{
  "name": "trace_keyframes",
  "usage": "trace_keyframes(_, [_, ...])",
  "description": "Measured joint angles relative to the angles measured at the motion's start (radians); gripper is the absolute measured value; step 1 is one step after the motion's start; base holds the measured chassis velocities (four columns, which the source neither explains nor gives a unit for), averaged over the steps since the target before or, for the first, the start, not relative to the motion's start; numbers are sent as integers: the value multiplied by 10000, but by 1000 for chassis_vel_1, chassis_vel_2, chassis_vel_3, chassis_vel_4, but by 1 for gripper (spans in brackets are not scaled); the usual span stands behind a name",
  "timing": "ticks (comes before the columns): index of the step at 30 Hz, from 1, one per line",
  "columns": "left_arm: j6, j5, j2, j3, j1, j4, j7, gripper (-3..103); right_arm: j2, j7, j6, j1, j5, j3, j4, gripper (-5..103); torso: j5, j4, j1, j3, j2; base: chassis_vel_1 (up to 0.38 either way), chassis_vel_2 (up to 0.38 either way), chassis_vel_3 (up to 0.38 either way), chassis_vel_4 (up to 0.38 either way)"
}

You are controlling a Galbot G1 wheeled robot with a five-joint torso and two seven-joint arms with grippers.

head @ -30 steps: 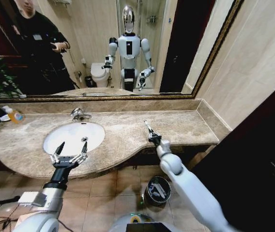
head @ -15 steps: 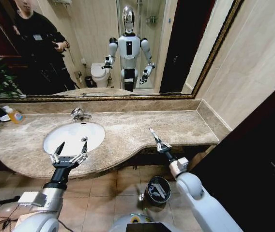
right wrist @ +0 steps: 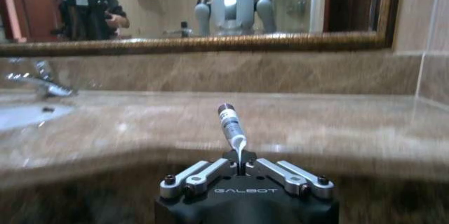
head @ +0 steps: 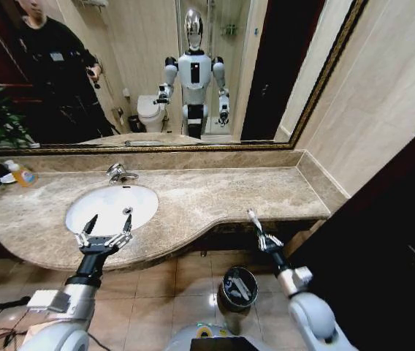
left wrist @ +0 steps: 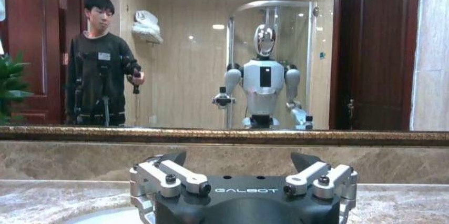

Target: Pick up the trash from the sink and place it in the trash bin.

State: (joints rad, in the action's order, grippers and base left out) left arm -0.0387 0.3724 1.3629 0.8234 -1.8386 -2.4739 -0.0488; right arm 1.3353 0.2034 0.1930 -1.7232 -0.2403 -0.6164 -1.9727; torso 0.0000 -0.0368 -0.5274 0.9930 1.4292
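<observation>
left claw (left wrist: 241, 183) spread, facing mirror (left wrist: 210, 50)

the head view is evenly lit by warm indoor light, brightest on the white sink (head: 112, 207) and the pale wall at the right — the far right edge falls into near-black. straight lines bow toward the edges, as the mirror frame (head: 323, 80) shows. the floor tiles carry small glints beside the trash bin (head: 238, 287). the right wrist view is soft and smeared along the vanity top (right wrist: 337, 124) — the mirror beyond it is hazy. the left wrist view is sharper, with ceiling lights reflected.
</observation>
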Motion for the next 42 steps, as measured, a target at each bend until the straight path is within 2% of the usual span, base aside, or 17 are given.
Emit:
trace_keyframes(3, [0, 0, 0, 0, 0, 0, 0, 100, 288, 576, 517, -219, 98, -224, 918, 1, -1, 0, 0, 0, 0, 0, 0, 0, 0])
trace_keyframes(8, [0, 0, 0, 0, 0, 0, 0, 100, 483, 720, 758, -184, 165, -254, 1949, 1, 0, 0, -1, 0, 0, 0, 0, 0, 0])
trace_keyframes(14, [0, 0, 0, 0, 0, 0, 0, 100, 767, 1080, 1454, 890, 696, -274, 4214, 1, 2, -2, -1, 1, 0, 0, 0, 0, 0])
trace_keyframes(20, [0, 0, 0, 0, 0, 0, 0, 100, 769, 1098, 1560, 1673, 851, -172, 5369, 1, 0, -2, -2, 1, 0, 0, 0, 0, 0])
trace_keyframes(28, [0, 0, -1, 0, 0, 0, 0, 100, 488, 717, 1603, 2474, 1035, 520, 6930, 1, 0, -1, -2, 1, 0, 0, 0, 0, 0])
trace_keyframes(33, [0, 0, 0, 0, 0, 0, 0, 100, 377, 195, 1628, 2899, 1054, 1008, 7833, 1, 0, 0, -2, 1, 0, 0, 0, 0, 0])
trace_keyframes(42, [0, 0, 0, 0, 0, 0, 0, 100, 489, -596, 1041, 3477, 943, 1500, 8556, 1, 0, -1, -1, 1, 0, 0, 0, 0, 0])
